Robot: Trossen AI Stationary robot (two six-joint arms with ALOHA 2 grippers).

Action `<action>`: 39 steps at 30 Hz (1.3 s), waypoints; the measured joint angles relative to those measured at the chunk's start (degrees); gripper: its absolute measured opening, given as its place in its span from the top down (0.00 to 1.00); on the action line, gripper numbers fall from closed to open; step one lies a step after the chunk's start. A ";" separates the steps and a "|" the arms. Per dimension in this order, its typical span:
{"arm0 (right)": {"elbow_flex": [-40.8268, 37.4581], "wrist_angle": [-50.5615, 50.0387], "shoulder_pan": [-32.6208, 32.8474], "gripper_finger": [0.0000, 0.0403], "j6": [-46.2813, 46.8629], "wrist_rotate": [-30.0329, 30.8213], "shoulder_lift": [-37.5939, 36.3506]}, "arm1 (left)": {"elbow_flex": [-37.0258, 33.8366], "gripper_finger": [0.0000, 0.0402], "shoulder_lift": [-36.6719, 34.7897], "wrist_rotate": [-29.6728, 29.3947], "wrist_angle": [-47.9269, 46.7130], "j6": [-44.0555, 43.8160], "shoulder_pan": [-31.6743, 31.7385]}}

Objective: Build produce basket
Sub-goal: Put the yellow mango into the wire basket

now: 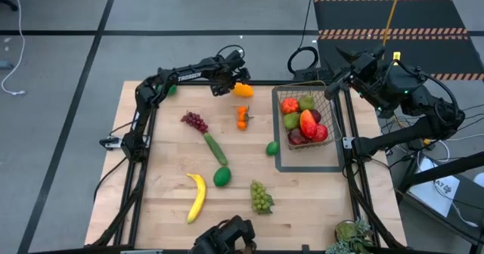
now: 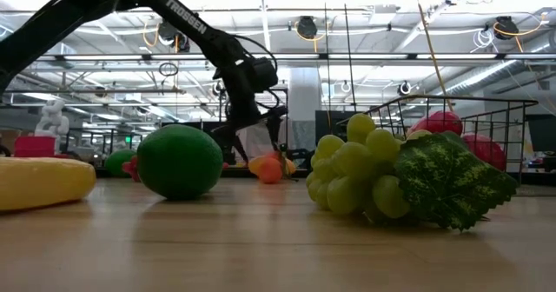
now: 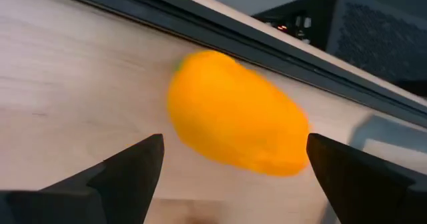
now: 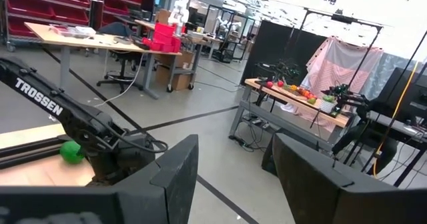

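An orange-yellow mango (image 3: 233, 114) lies on the wooden table close to its far edge (image 1: 243, 90). My left gripper (image 3: 233, 181) is open and slants down at it, one finger on either side and clear of it (image 1: 229, 88). The wire basket (image 1: 333, 106) stands on a flat dark tray frame (image 1: 310, 165) at the far right. It holds a pear, a red apple and other red and green fruit. My right gripper (image 4: 233, 177) is open and empty, raised beyond the basket (image 1: 338, 82).
Loose on the table are purple grapes (image 1: 194, 120), a cucumber (image 1: 215, 148), small oranges (image 1: 242, 118), two limes (image 1: 221, 177) (image 1: 272, 148), a banana (image 1: 197, 196) and green grapes (image 1: 261, 197). A dark rail (image 3: 267, 47) runs along the far edge behind the mango.
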 joint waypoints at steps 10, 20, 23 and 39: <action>0.00 -2.92 0.00 0.54 0.00 -0.02 -0.22 | 0.00 0.09 0.35 -2.71 4.18 9.68 4.03; 0.00 -3.88 0.00 0.54 0.00 -0.02 -0.22 | 1.14 0.09 -0.30 7.94 10.52 33.59 2.86; 0.00 -3.93 0.00 0.54 0.00 -0.02 -0.34 | 3.82 0.09 -0.46 9.34 6.85 45.86 1.84; 0.00 -3.77 0.02 0.54 3.20 -2.99 -1.27 | 3.65 0.09 0.05 -4.49 2.28 108.99 -5.66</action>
